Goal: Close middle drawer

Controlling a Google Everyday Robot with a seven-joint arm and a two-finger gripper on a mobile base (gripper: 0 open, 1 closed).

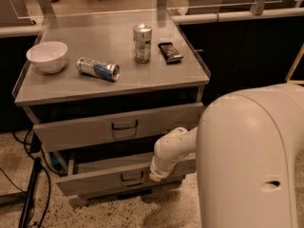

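The middle drawer [99, 180] is a grey metal drawer with a low flat front and a small dark centre handle [132, 176]. It stands pulled out below the taller-fronted top drawer [85, 129]. My gripper [154, 176] is at the end of the white arm. It sits against the drawer's front, just right of the handle. The arm's large white body hides the drawer's right end.
On the cabinet top [71, 87] are a white bowl [47, 56], a can lying on its side [98, 69], an upright can [142, 42] and a dark snack bar [170, 52]. Cables and a dark stand [29, 194] are on the floor at left.
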